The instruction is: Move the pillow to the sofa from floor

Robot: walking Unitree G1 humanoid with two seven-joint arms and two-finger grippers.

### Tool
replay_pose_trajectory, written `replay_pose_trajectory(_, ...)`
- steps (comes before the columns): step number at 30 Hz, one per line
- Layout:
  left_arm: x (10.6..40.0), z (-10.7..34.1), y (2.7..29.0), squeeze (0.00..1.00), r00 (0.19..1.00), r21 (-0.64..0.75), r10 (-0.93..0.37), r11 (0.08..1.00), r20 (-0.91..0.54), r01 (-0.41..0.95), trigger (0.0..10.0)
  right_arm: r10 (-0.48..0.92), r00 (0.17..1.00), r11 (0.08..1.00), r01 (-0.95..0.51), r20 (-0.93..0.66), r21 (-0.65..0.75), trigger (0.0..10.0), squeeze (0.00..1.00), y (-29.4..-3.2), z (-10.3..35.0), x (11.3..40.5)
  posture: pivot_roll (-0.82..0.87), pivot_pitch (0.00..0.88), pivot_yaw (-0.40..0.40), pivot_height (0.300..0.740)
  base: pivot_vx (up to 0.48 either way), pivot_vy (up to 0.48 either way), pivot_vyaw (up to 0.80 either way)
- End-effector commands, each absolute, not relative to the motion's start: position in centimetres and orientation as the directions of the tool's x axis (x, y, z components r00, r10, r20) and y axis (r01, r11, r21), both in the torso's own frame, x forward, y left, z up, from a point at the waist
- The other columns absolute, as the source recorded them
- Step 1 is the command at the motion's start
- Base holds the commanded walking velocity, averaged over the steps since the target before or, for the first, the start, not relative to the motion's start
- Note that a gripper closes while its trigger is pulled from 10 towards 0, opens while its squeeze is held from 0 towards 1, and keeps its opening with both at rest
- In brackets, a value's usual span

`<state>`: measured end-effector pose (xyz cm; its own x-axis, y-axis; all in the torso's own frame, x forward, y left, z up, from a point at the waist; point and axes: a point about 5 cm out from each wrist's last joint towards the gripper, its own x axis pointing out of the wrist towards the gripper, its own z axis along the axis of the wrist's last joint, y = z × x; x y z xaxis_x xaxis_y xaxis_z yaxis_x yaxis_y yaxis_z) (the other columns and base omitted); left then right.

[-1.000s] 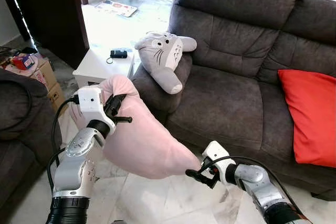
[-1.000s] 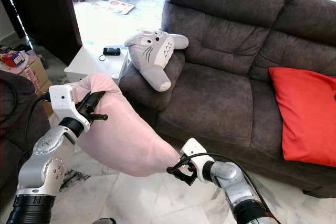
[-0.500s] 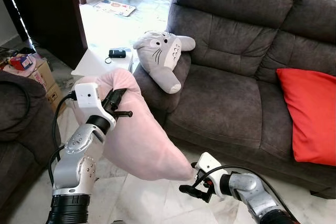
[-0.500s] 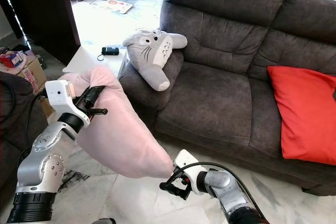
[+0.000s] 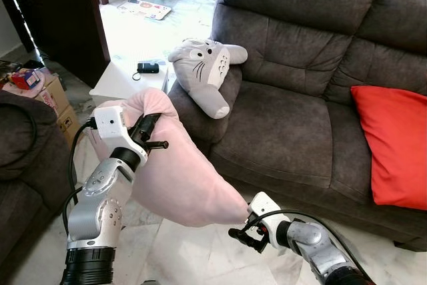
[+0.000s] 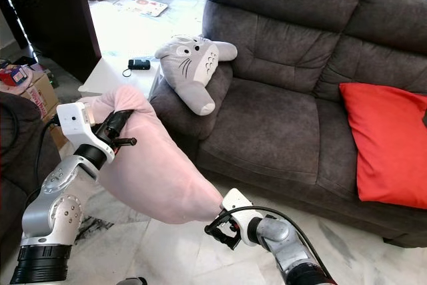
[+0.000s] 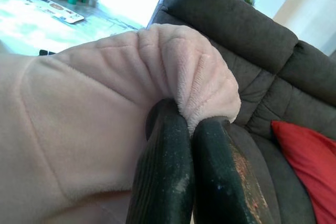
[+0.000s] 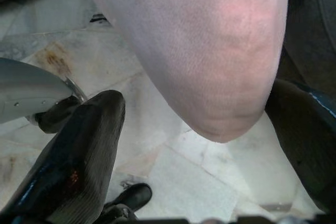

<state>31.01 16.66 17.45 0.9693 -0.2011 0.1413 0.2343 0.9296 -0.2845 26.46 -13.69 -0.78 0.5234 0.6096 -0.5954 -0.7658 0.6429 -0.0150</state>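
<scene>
A soft pink pillow (image 5: pixel 177 175) hangs in the air in front of the dark grey sofa (image 5: pixel 287 131), off the floor. My left gripper (image 5: pixel 148 130) is shut on a bunched fold at the pillow's upper end; in the left wrist view its two black fingers (image 7: pixel 173 166) pinch the pink fabric (image 7: pixel 105 108). My right gripper (image 5: pixel 243 233) is low, just under the pillow's lower tip, open. In the right wrist view the pillow's rounded end (image 8: pixel 210 66) hangs between the spread fingers (image 8: pixel 79 156) without being clamped.
A grey cat-shaped plush (image 5: pixel 207 71) leans on the sofa's left armrest and a red cushion (image 5: pixel 390 145) lies at the right end. A white side table (image 5: pixel 123 81) with a small black device stands left of the sofa. Another dark couch (image 5: pixel 20 158) and cardboard boxes are at far left.
My right gripper dropped from the pillow's lower corner, then came back up slightly under the tip. The left gripper keeps its hold on the pillow; the view shifted a little.
</scene>
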Motion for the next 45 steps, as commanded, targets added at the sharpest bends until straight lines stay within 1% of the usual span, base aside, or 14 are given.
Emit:
replay_pose_trajectory(1,30.9,21.1,15.8,0.0,0.926,-0.266,-0.236,0.911,0.293,0.316,10.0,0.593,0.527,0.651,-0.758,-0.609,-0.022,10.0,0.0,-13.9,-1.2,26.3,0.19,0.07,-0.127,0.74,0.0,0.0,0.0)
replay_pose_trajectory(3,30.9,21.1,15.7,0.0,0.926,-0.267,-0.238,0.91,0.292,0.318,10.0,0.59,0.537,0.658,-0.753,-0.603,-0.027,10.0,0.0,-13.7,-1.2,26.3,0.2,0.071,-0.127,0.74,0.0,0.0,0.0)
replay_pose_trajectory(6,30.9,21.1,15.7,0.0,0.926,-0.27,-0.241,0.907,0.292,0.322,10.0,0.547,0.592,0.702,-0.709,-0.592,-0.061,10.0,0.0,-13.8,-1.0,26.8,0.2,0.071,-0.128,0.74,0.0,0.0,0.0)
replay_pose_trajectory(10,30.9,21.1,15.7,0.0,0.925,-0.276,-0.241,0.905,0.293,0.323,10.0,0.492,0.643,0.745,-0.66,-0.587,-0.099,10.0,0.0,-14.2,-0.9,27.3,0.2,0.071,-0.127,0.74,0.0,0.0,0.0)
replay_pose_trajectory(13,30.9,21.1,15.7,0.0,0.925,-0.278,-0.243,0.904,0.292,0.325,10.0,0.474,0.663,0.755,-0.645,-0.579,-0.121,10.0,0.0,-14.5,-0.7,27.6,0.2,0.072,-0.127,0.74,0.0,0.0,0.0)
replay_pose_trajectory(23,30.9,21.1,15.7,0.0,0.924,-0.283,-0.245,0.901,0.293,0.329,10.0,0.482,0.662,0.75,-0.65,-0.574,-0.12,10.0,0.0,-14.1,-0.8,27.6,0.2,0.073,-0.127,0.74,0.0,0.0,0.0)
replay_pose_trajectory(24,31.0,21.1,15.7,0.0,0.925,-0.283,-0.244,0.901,0.292,0.328,10.0,0.49,0.659,0.748,-0.654,-0.571,-0.112,4.8,0.0,-14.0,-0.8,27.5,0.2,0.073,-0.127,0.74,0.0,0.0,0.0)
replay_pose_trajectory(25,31.0,21.1,15.7,0.0,0.925,-0.284,-0.244,0.901,0.292,0.327,10.0,0.496,0.657,0.747,-0.656,-0.568,-0.106,4.8,0.0,-13.9,-0.9,27.5,0.2,0.073,-0.127,0.74,0.0,0.0,0.0)
replay_pose_trajectory(26,31.0,21.1,15.8,0.0,0.925,-0.284,-0.243,0.902,0.291,0.326,10.0,0.498,0.659,0.75,-0.653,-0.563,-0.101,0.0,0.0,-13.8,-0.8,27.5,0.2,0.073,-0.126,0.74,0.0,0.0,0.0)
replay_pose_trajectory(35,31.0,21.1,15.8,0.0,0.927,-0.291,-0.237,0.901,0.291,0.322,10.0,0.55,0.66,0.75,-0.66,-0.512,-0.046,0.0,0.0,-13.2,-0.4,27.5,0.19,0.072,-0.126,0.74,0.0,0.0,0.0)
replay_pose_trajectory(45,31.1,21.1,15.8,0.0,0.927,-0.296,-0.234,0.9,0.293,0.321,10.0,0.563,0.658,0.748,-0.663,-0.5,-0.03,0.0,0.0,-13.1,-0.3,27.5,0.19,0.071,-0.127,0.74,0.0,0.0,0.0)
